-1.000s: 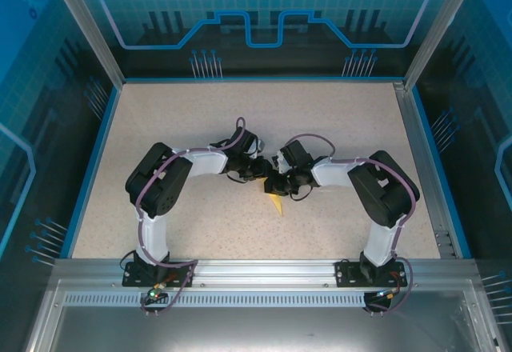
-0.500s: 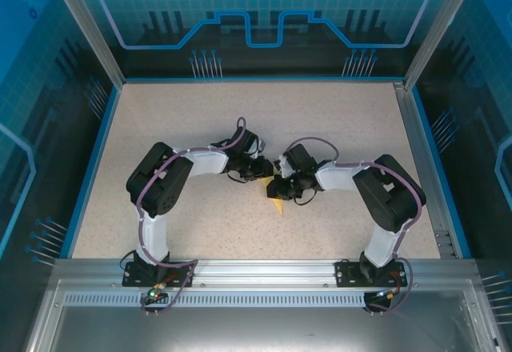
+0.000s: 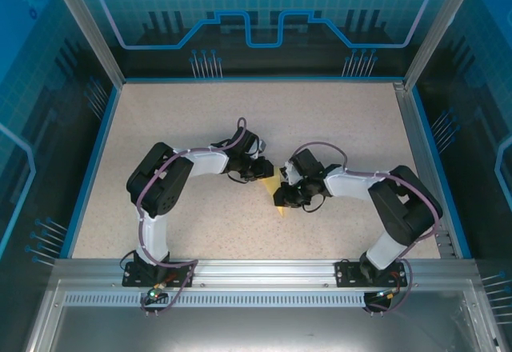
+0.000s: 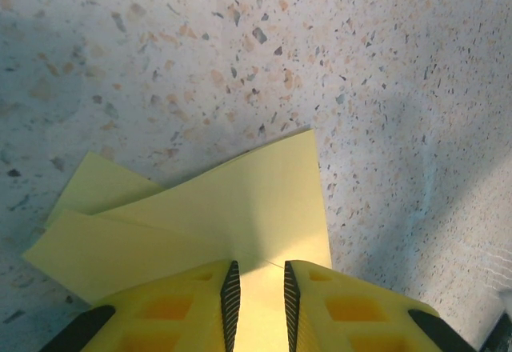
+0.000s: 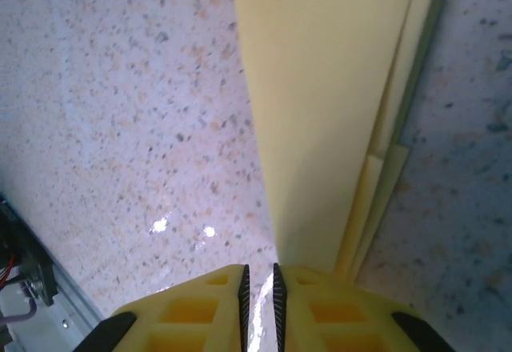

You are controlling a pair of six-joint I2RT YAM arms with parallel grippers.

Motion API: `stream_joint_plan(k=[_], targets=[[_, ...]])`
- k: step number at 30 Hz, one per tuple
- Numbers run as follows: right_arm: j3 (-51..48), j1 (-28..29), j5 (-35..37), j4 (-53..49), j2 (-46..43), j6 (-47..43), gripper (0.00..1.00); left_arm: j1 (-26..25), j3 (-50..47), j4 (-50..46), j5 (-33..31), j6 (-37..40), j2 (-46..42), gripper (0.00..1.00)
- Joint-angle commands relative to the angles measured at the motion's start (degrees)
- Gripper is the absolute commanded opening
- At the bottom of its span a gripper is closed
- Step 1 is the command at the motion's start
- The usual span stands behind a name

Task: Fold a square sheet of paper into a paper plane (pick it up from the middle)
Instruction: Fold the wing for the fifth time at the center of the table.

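**Q:** What lies nearest in the top view?

**A:** The aluminium rail carrying both arm bases, at the near edge of the speckled table. The table, bounded by a blue rim and clear blue walls, acts as the container. In it are the two arms and one pale-yellow paper plane.

**Q:** Where does the paper sit?

**A:** Around mid-table, somewhat nearer the rail than the far rim, between the two wrists, which bend inward to meet over it. It is partly folded. The left wrist view shows the paper plane as layered flaps fanned flat on the table. The right wrist view shows the paper plane as one long straight fold with stacked edges along its right side.

**Q:** And the claws?

**A:** The left gripper is part open over the paper plane, whose sheet runs into the narrow slot between the pads. The right gripper has its fingers standing almost together. Table glare shows through the slit and the fold's edge runs in under the right finger, so whether it grips cannot be told.

**Q:** What room is left for moving?

**A:** Bare table spreads left, right and beyond the grippers up to the far rim. The paper lies well apart from every edge.
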Motion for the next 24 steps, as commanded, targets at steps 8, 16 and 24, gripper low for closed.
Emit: stream_joint_plan(k=[8, 16, 24], targets=[[6.29, 4.31, 1.27, -8.3, 4.1, -3.87, 0.19, 0.13, 0.03, -3.44, -1.74, -0.17, 2.92, 0.26], [-0.23, 1.57, -1.76, -3.84, 5.9, -3.62, 0.19, 0.12, 0.15, -3.96, -2.12, 0.17, 3.08, 0.26], [-3.59, 0.37, -7.22, -1.8, 2.05, -4.38, 0.2, 0.23, -0.11, -4.1, -2.58, 0.29, 3.35, 0.26]])
